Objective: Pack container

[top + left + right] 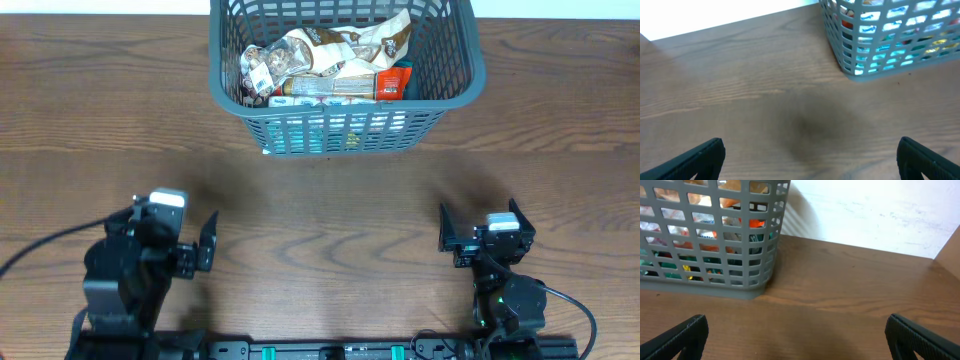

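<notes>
The container (455,85), a dark grey basket with slotted walls, stands at the far middle of the table with several snack packets (325,60) piled inside. It shows in the left wrist view (840,40) at upper right and in the right wrist view (715,282) at upper left. My left gripper (190,245) is at the near left, open and empty, its fingertips spread wide over bare wood (810,155). My right gripper (470,235) rests at the near right, open and empty (795,337). Both are well short of the container.
The wooden table (330,230) stretches between the grippers and the container. A white wall or surface (880,215) lies beyond the table's far edge. A black cable (40,250) runs off the left arm's wrist.
</notes>
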